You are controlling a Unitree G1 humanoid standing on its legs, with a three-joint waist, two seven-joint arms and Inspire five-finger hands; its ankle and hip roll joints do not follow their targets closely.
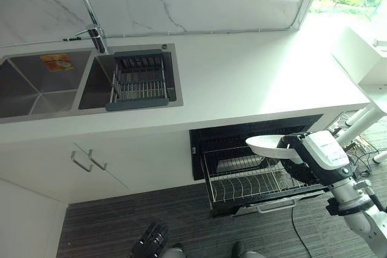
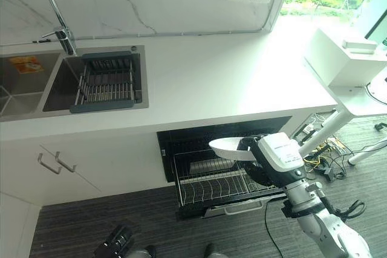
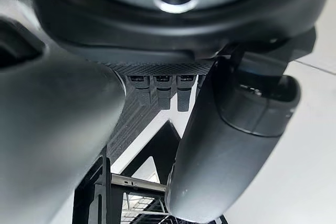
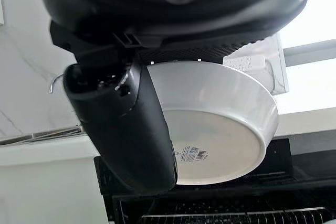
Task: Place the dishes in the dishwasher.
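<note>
Holding: the robot's right hand [image 1: 300, 151] has its thumb and fingers curled round a white, round, shallow ceramic bowl [image 1: 264, 145], at the centre right of the left eye view.
Bowl position: held steeply tilted above the silver wire dish rack [image 1: 242, 179] pulled out of the open black dishwasher cavity [image 1: 233, 134] under the white countertop [image 1: 254, 77]; not touching the rack.
Grip detail: in the right wrist view the thumb [image 4: 126, 129] lies across the bowl's underside [image 4: 220, 140] (a small printed sticker shows there); the fingers on the far side are hidden.
Left hand: the left hand [image 3: 231, 145] shows at close range in its own wrist view, fingers relaxed and holding nothing; idle.
Risk, slip: the bowl is held at one edge only, so its free side may sag or slide out if the hand tilts.
Risk, collision: the far rim sits near the cavity's upper edge; pushing forward before lowering could knock it there.
Risk, seating: the rack's tines stand upright and the bowl is steeply tilted; released out of line with them, it may rest on the tine tips and rock instead of slotting.
Elsewhere: a grey drainer basket [image 1: 139, 80] sits in the stainless steel double sink [image 1: 36, 83] at upper left, with no dishes visible in it.
</note>
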